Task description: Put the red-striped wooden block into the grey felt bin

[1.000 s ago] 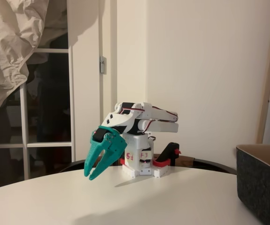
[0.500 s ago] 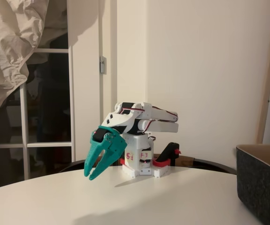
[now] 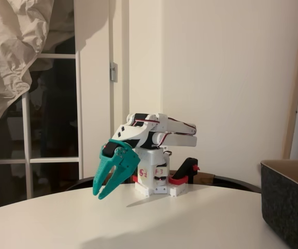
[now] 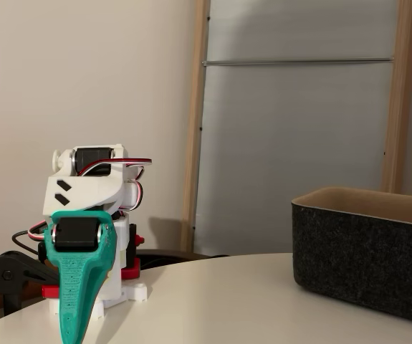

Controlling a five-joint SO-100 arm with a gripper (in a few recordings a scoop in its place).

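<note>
I see the arm folded over its base, the teal gripper (image 3: 103, 191) hanging at 7 o'clock from it, tips well above the white table (image 3: 138, 223), jaws slightly apart and holding nothing. The grey felt bin (image 4: 363, 251) (tan inside) sits at 3 o'clock, well apart.

My side-on fixed view crops the dark charcoal grey felt bin (image 3: 288, 199) at right and bottom. The other crops it (image 4: 367, 251) too, and the teal two-finger gripper's (image 4: 73, 337) tips.
</note>
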